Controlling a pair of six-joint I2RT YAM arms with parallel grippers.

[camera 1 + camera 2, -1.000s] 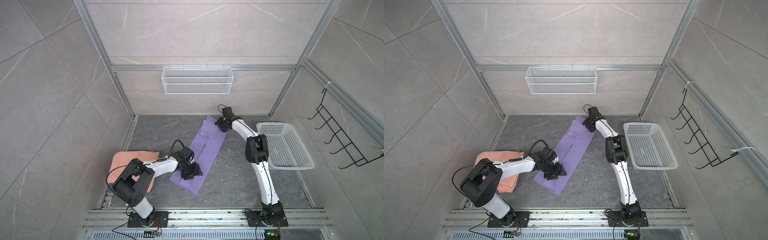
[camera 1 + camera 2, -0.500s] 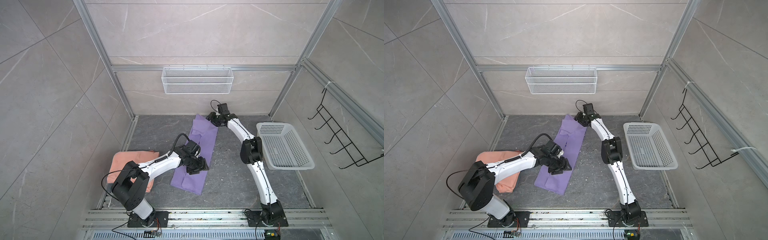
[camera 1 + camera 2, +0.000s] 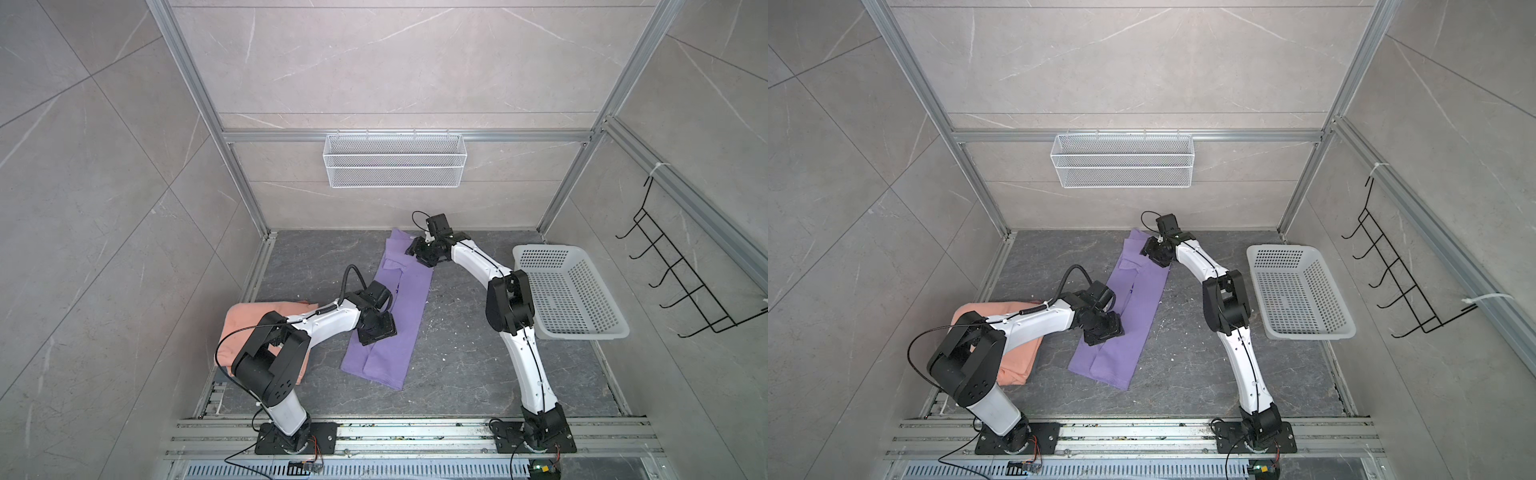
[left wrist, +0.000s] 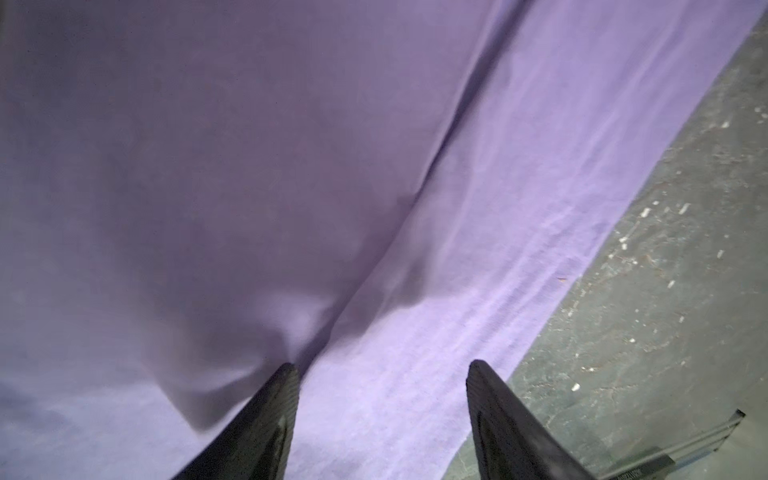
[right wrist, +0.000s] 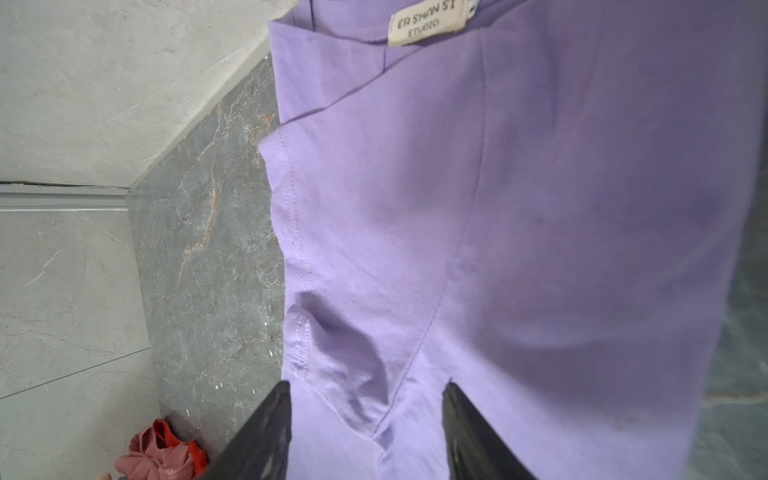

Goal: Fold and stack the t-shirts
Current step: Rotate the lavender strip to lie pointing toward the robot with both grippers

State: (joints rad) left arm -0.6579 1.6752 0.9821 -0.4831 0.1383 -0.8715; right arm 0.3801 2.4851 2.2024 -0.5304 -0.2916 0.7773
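The lavender t-shirt (image 3: 409, 307) (image 3: 1142, 307) lies on the dark floor as a long narrow strip, running from the back wall toward the front. My left gripper (image 3: 376, 328) (image 4: 380, 370) hovers open over its middle, one fingertip at a lengthwise fold edge. My right gripper (image 3: 424, 253) (image 5: 366, 388) stands open over the collar end, near a sleeve seam and the neck label (image 5: 428, 23). Neither pair of jaws pinches any cloth. The salmon t-shirt (image 3: 249, 320) (image 3: 1017, 361) lies folded at the left, partly under my left arm.
A white perforated plastic basket (image 3: 544, 248) sits on the floor at the right. A wire basket (image 3: 395, 162) hangs on the back wall and a black hook rack (image 3: 681, 282) on the right wall. Some red-pink cloth shows at the back edge of the folded salmon t-shirt.
My right gripper has moved left along the back, and the lavender shirt's far end has swung left with it. My left gripper has shifted slightly away from the front.
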